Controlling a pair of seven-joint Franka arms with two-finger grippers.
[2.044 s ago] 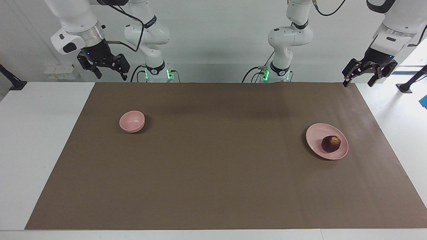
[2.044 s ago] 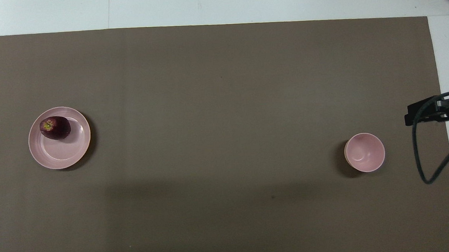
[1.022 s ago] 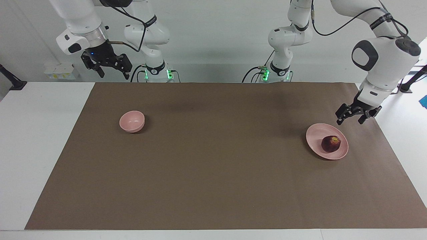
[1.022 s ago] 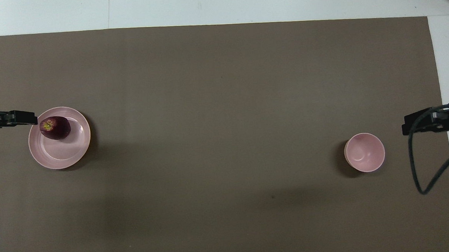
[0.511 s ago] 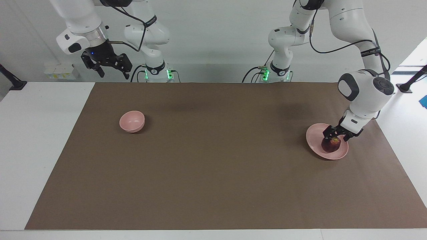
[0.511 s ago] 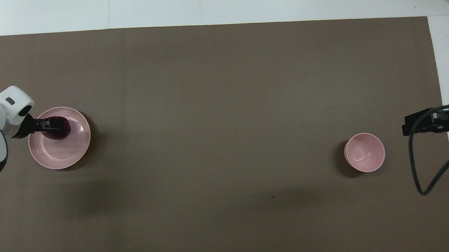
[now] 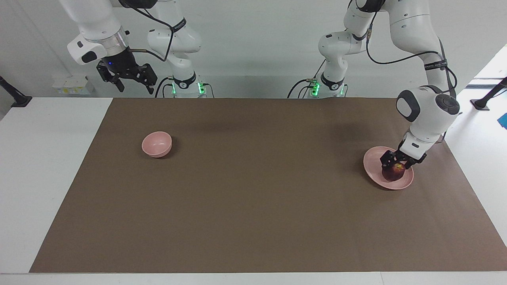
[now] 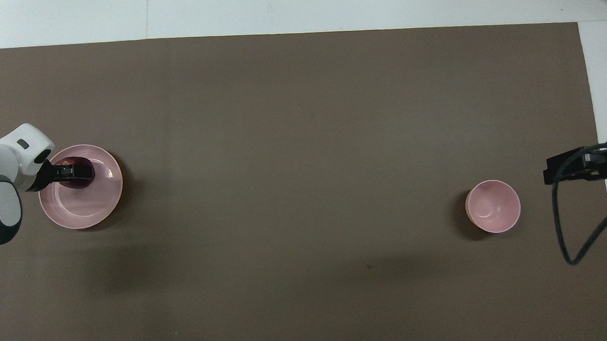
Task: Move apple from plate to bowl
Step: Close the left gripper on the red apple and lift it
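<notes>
A robotics lab: two white Franka arms (image 7: 424, 107) are bolted at the twelve o'clock edge of a white table (image 7: 39, 158), their bases (image 7: 186, 88) lit with green status lights. A plain brown mat (image 7: 257, 190) covers the work surface, cables (image 7: 396, 59) trail along the arms, and bare white walls (image 7: 257, 39) stand at twelve o'clock.

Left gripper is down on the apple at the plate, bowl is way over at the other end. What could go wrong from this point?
1. The left gripper straddles the round apple from above; a shallow hold could let it slip or roll across the plate.
2. The plate is light-looking and could shift if nudged.
3. The bowl sits at the right arm's end, a long carry or a handover. It is small, so a drop could miss. The right gripper waits raised.
</notes>
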